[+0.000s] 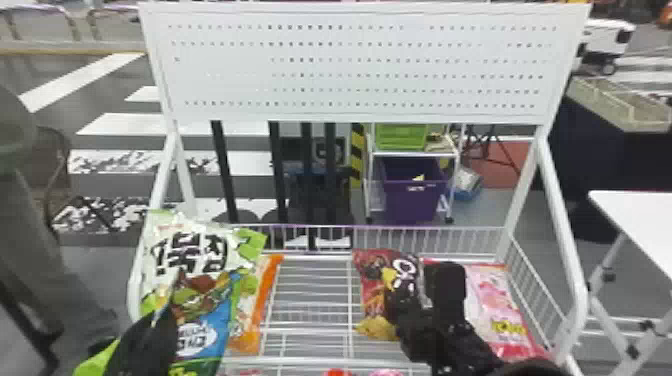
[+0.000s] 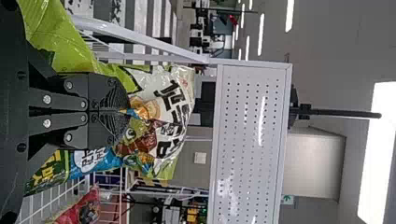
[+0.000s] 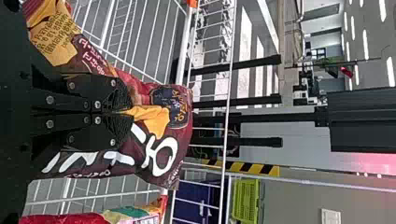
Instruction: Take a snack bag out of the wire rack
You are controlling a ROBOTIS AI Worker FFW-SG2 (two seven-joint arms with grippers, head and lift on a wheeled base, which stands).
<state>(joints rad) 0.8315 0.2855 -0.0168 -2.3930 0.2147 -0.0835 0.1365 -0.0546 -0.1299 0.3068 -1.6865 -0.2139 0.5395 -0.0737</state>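
Lift-out, apparently just beginning.
Head view: green bag (image 1: 200, 256) and dark-red bag (image 1: 369, 295) occupied opposite sides of wire rack (image 1: 430, 228). Left wrist view: left gripper (image 2: 128, 112) clamped the former. Right wrist view: right gripper (image 3: 130, 112) clamped the latter; raising seemed next.

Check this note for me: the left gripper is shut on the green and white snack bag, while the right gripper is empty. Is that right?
Not quite: the right gripper is not empty. The right wrist view shows it shut on the dark red snack bag. The left gripper is indeed shut on the green and white snack bag.
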